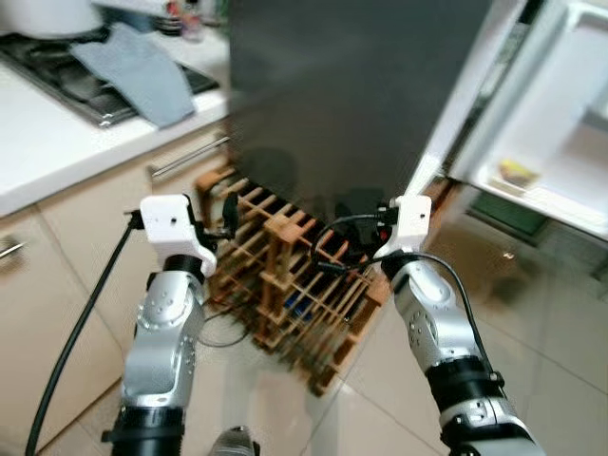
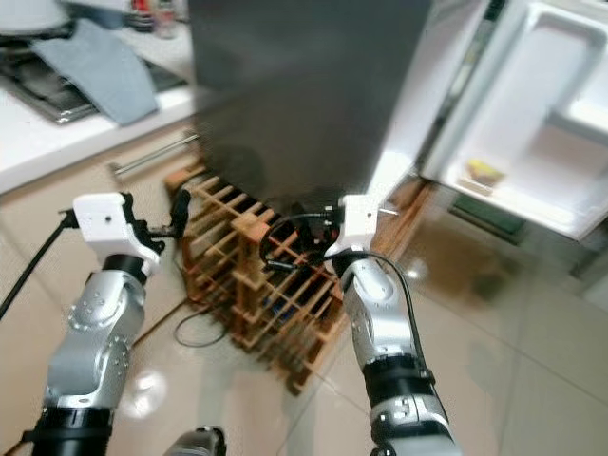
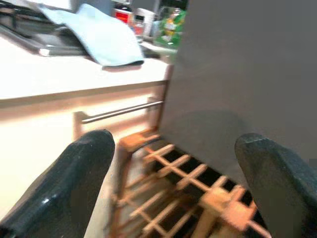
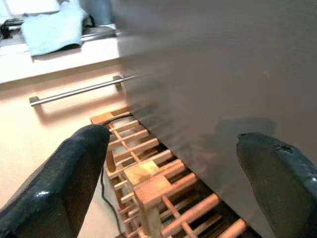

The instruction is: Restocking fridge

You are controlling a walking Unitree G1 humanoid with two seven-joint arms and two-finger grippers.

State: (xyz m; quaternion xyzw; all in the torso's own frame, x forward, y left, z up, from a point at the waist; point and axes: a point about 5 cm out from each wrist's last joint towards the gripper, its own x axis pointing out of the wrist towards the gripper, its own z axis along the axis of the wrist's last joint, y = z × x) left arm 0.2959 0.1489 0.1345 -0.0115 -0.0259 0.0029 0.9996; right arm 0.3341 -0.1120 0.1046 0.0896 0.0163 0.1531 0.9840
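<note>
Both sets of fingers are spread wide with nothing in them, left gripper (image 3: 168, 188) and right gripper (image 4: 173, 183) hovering over the wooden wine rack (image 1: 285, 285). The fridge (image 1: 351, 95) is dead ahead, its door (image 1: 541, 114) open on the right. That door looks heavy and slick, so I'd hook its edge.

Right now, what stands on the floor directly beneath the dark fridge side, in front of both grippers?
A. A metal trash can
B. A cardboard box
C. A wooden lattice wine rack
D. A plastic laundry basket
C: a wooden lattice wine rack sits on the tiled floor against the dark fridge side, with the open left gripper and right gripper held just in front of it.
</note>
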